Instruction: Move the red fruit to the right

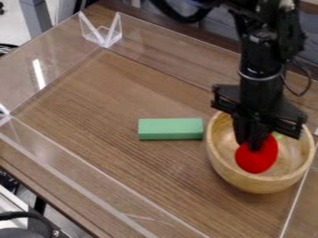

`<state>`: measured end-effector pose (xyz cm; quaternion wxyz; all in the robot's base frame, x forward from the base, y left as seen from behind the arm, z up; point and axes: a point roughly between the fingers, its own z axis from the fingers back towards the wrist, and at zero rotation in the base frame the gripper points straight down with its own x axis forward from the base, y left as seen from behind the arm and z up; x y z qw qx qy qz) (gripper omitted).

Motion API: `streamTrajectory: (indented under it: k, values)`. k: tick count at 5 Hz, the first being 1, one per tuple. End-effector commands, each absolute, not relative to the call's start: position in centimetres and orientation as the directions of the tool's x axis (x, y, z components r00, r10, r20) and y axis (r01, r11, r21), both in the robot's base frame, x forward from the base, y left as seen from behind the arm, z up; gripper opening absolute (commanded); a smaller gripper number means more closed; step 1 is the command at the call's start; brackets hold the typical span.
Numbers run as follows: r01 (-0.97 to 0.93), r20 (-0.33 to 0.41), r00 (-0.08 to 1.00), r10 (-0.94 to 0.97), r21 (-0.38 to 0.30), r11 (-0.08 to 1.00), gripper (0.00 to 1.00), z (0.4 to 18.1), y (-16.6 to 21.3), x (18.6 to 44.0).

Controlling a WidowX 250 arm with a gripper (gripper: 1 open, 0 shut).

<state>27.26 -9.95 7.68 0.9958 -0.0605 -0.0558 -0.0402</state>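
The red fruit [258, 157] hangs inside the wooden bowl [226, 168] at the right of the table, low over its floor. My gripper [258, 145] points straight down and is shut on the fruit's top. The black fingers hide most of the fruit's green leaves. Whether the fruit touches the bowl's floor I cannot tell.
A green rectangular block [170, 129] lies flat just left of the bowl. Clear plastic walls [50, 70] ring the wooden tabletop, with a clear folded stand [102, 33] at the back left. The table's right edge runs close to the bowl.
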Motion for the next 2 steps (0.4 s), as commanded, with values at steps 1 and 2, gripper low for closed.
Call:
streamTrajectory:
  k: [1, 2]
  values:
    - [0.145, 0.149, 0.981, -0.126, -0.121, 0.982, 0.00, 8.89, -9.47, 28.61]
    - [0.167, 0.139, 0.979, -0.150, -0.120, 0.979, 0.00, 8.58, -9.30, 28.03]
